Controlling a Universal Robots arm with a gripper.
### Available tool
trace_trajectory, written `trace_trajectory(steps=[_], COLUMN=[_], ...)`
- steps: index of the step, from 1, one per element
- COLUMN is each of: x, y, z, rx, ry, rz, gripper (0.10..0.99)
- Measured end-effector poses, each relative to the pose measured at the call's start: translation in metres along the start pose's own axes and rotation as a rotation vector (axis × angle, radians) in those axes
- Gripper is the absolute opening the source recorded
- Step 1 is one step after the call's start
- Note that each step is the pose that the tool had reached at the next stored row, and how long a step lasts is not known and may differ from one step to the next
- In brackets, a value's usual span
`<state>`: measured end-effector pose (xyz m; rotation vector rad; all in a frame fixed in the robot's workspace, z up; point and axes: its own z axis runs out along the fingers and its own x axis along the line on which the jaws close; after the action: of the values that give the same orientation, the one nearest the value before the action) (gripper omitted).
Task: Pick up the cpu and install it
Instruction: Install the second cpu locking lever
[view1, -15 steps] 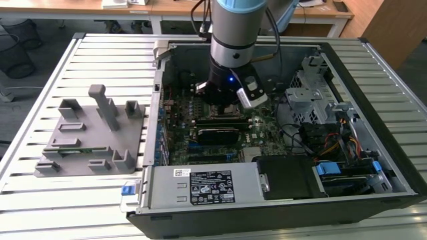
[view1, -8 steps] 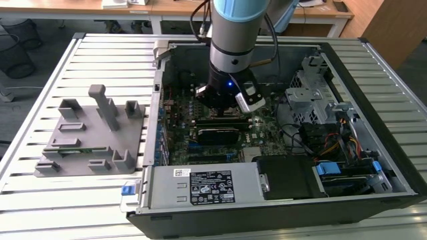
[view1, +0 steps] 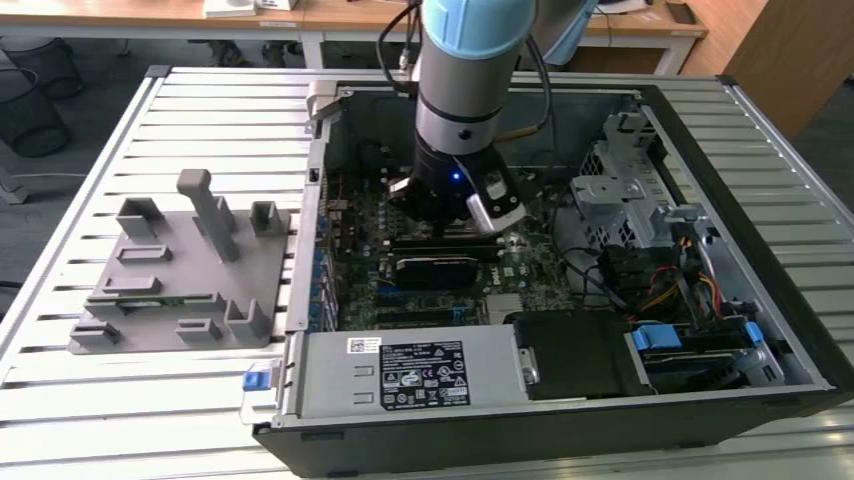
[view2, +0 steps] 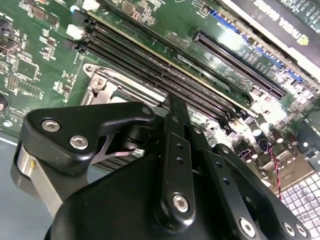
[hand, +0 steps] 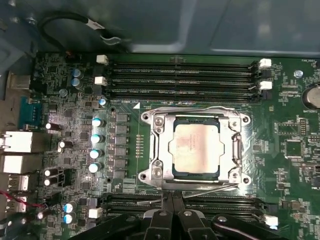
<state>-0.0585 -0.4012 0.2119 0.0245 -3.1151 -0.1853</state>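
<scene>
The cpu (hand: 195, 148), a silvery-white square chip, lies flat inside the dark socket with its metal frame (hand: 158, 150) on the green motherboard. In the first wrist view my gripper (hand: 170, 201) hangs just beside the socket's edge, fingers pressed together with nothing between them. In the second wrist view its black linkage (view2: 172, 165) covers most of the socket, and one corner of the frame (view2: 107, 82) peeks out. In the exterior view the gripper (view1: 447, 222) reaches down into the open computer case (view1: 787, 330), above the motherboard's middle.
A grey plastic fixture with upright posts (view1: 187, 270) stands on the slatted table at the exterior view's left. Memory slots (hand: 180, 75) run beside the socket. A graphics card (view1: 447, 270), a power supply (view1: 400, 375), a drive cage (view1: 627, 190) and cables crowd the case.
</scene>
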Motion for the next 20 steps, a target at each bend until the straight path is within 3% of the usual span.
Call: trace_trajectory(steps=[3,8,11,20], x=[0.0025,0.0073,0.0089,0.0157], y=[-0.0041,-0.0102,-0.0156,-0.0230], z=[0.0009,0.0015,0.0027,0.0072], rx=[-0.020,-0.069,-0.084,-0.143], ry=[-0.0004,-0.0010,-0.0012,-0.0021], rz=[-0.001,-0.002,-0.002,-0.003], gripper=[0.106,0.106,0.106,0.106])
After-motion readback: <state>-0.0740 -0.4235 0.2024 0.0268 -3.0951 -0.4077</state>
